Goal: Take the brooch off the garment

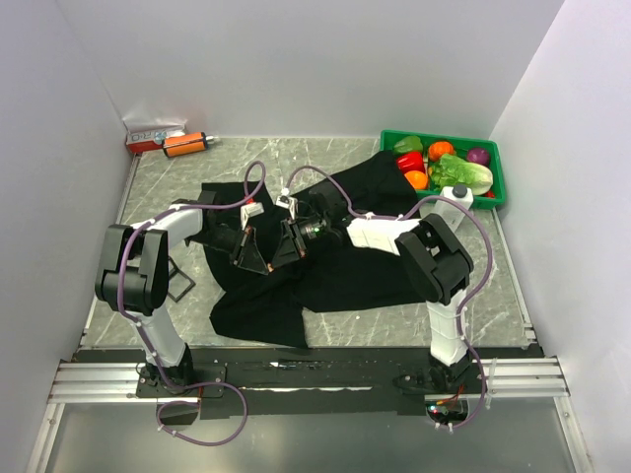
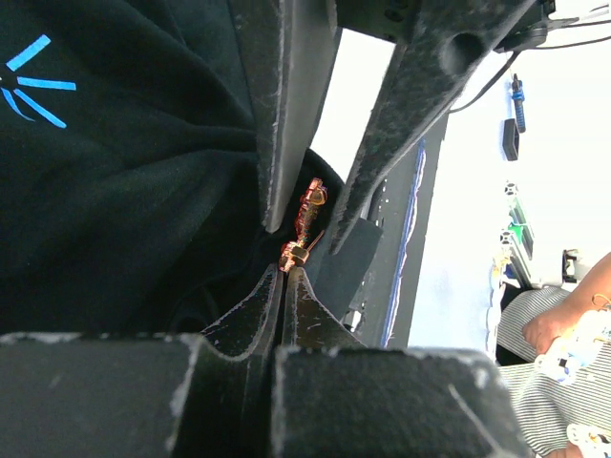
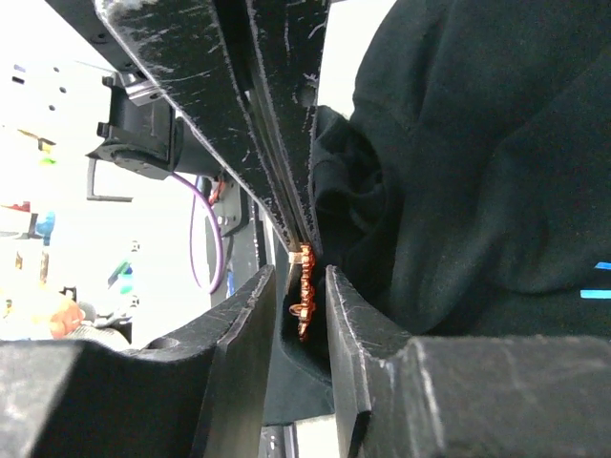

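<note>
At the back left corner of the surface (image 1: pixel 424 320) we see an orange cylinder (image 1: pixel 184 145) lying against a small red-and-white box (image 1: pixel 150 136); to the right of them the garment (image 1: pixel 355 276) spreads black and rumpled over the middle of the surface, its blue starburst mark (image 2: pixel 33 81) showing in the left wrist view; the two hands meet tip to tip over the garment's left part; the left hand (image 2: pixel 286 272) is clenched, its fingers pressed flat together, and their tips touch the lower end of the brooch (image 2: pixel 311 205); whether they pinch the brooch itself or only cloth, we cannot tell; the brooch, small and orange, sits at a raised fold of the garment; the right hand (image 3: pixel 299 277) is released, its fingers standing either side of the brooch with a slim gap on each side; farther right, a green basket (image 1: pixel 434 135) of vegetables sits at the back right corner, the garment reaching up to its left edge.
</note>
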Controlling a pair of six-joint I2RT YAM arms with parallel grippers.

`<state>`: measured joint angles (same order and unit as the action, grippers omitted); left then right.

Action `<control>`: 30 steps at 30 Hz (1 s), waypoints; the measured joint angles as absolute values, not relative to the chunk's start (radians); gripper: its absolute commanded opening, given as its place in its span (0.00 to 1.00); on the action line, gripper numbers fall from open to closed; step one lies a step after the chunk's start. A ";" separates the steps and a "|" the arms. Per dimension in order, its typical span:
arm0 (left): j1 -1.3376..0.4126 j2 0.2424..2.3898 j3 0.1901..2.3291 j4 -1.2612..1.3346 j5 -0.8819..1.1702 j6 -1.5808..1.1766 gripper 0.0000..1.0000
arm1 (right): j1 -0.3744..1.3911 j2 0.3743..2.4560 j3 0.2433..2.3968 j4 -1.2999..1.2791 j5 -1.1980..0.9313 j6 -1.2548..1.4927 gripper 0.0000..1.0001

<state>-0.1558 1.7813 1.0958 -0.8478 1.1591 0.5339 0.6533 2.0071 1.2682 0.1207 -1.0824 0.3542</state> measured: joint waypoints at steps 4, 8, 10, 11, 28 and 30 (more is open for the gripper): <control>-0.156 1.781 1.101 -0.850 1.161 0.534 0.01 | 0.655 2.025 1.293 0.088 -1.077 0.331 0.28; -0.156 1.781 1.101 -0.850 1.154 0.535 0.01 | 0.657 2.033 1.303 0.067 -1.078 0.319 0.24; -0.156 1.781 1.102 -0.851 1.154 0.534 0.01 | 0.659 2.034 1.312 0.055 -1.078 0.313 0.22; -0.156 1.781 1.102 -0.851 1.154 0.535 0.01 | 0.660 2.034 1.317 0.046 -1.078 0.308 0.21; -0.154 1.781 1.113 -0.864 1.159 0.535 0.01 | 0.669 2.036 1.367 -0.045 -1.068 0.257 0.33; -0.154 1.781 1.113 -0.865 1.159 0.535 0.01 | 0.669 2.036 1.364 -0.043 -1.076 0.264 0.33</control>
<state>-0.1543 1.7809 1.1133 -0.8650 1.1595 0.5350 0.6693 2.0357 1.3643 -0.0433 -1.0756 0.2638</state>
